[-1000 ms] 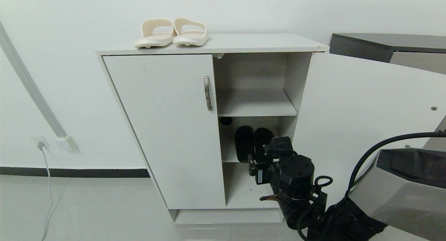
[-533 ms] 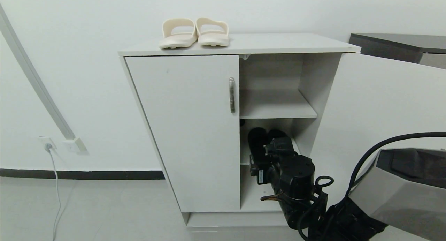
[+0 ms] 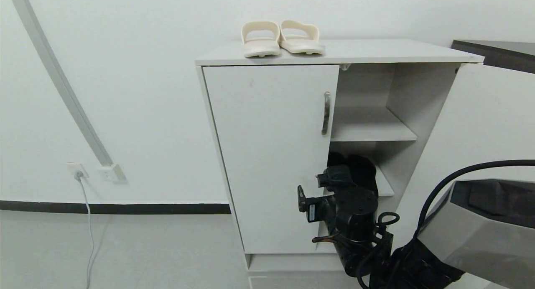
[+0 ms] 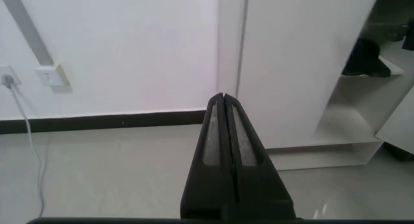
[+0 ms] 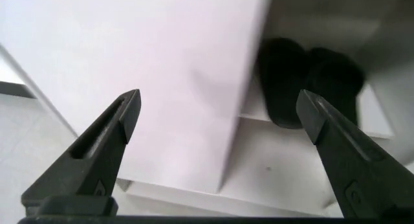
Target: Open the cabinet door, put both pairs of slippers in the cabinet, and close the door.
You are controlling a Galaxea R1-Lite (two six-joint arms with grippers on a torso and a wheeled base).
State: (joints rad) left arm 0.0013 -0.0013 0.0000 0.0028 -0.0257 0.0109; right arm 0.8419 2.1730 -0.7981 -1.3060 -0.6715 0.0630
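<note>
Currently the right claw (image 5: 218, 111) is hanging spread wide and empty, with the closed door (image 5: 162, 68) showing its edge straight ahead. Pushing forward is risking a knock on that edge, or a nudge to the black slippers (image 5: 304, 81) lying just beyond on the shelf (image 3: 385, 187). The cream slippers (image 3: 282, 38) are sitting well above it on the cabinet top (image 3: 376, 50). The left claw (image 4: 223, 101) is pressed together.

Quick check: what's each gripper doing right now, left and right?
Left gripper: closed, holding nothing.
Right gripper: open, holding nothing, facing the black slippers.
</note>
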